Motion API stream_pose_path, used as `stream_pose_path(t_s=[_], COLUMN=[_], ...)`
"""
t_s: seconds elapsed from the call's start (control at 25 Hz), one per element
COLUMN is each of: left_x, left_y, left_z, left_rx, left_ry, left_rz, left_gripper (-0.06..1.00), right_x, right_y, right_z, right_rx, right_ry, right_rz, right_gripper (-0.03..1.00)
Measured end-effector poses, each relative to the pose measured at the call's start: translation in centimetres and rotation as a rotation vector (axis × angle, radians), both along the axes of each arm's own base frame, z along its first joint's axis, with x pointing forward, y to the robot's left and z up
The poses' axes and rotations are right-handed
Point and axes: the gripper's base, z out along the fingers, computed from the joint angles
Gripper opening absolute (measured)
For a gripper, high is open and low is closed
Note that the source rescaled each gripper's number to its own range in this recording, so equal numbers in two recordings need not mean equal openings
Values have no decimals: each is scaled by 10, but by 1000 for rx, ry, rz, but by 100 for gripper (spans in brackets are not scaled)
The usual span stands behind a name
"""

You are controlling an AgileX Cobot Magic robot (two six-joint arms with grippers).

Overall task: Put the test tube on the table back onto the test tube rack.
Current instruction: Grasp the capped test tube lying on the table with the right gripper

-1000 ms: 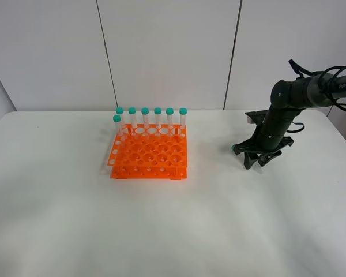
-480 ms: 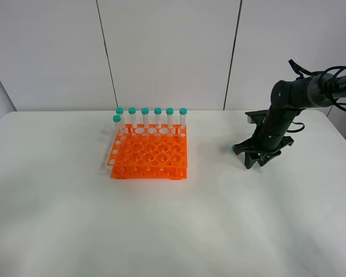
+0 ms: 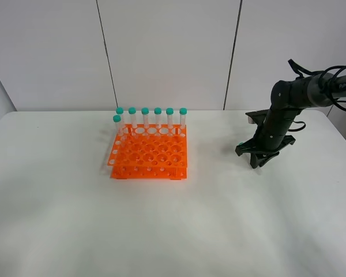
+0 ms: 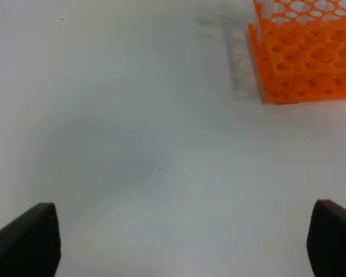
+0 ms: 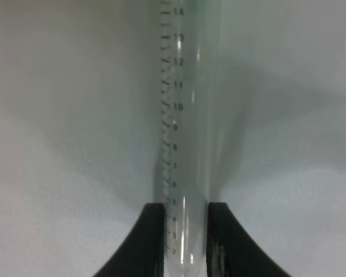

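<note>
right end effector [image 3: 257,158], black curved fingers, pinched shut on the slim clear graduated test tube [image 5: 184,115], middle right of frame; left end effector [image 4: 184,245] spread wide, empty. matte white surface [image 3: 161,231]; orange hole-gridded test tube rack [image 3: 149,154] centre-left.

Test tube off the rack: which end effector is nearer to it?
Right. The right end effector grips the test tube near its tip. The left end effector hangs open by the rack, with no loose tube in its view.

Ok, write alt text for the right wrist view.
The right gripper is shut on the low-numbered end of a clear, graduated test tube, which runs straight away from the camera. Behind it is only the plain white table.
</note>
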Motion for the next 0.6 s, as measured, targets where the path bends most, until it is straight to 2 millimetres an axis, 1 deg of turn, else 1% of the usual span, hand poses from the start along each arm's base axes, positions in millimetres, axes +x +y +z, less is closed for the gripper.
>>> stream_pose_path(t_s=[0.12,0.2,0.28,0.44,0.48,0.56,0.6], left_x=[0,0,0,0,0,0,0], left_y=[0,0,0,0,0,0,0], left_z=[0,0,0,0,0,0,0], left_rx=[0,0,0,0,0,0,0], left_ry=[0,0,0,0,0,0,0], left_rz=[0,0,0,0,0,0,0], left_gripper=[100,100,100,100,100,100,100], right_x=[0,-1,-2,-10,-10,-19,-23], right_y=[0,1,4,11,11,14,15], right_z=[0,6,23,78,78,106,116], right_rx=[3,16,42,119,119,144,154], right_ry=[3,-4,-36,-132,-132,-168,-177], right_rz=[0,7,32,109,109,166,185], right_gripper=[0,0,0,0,0,0,0])
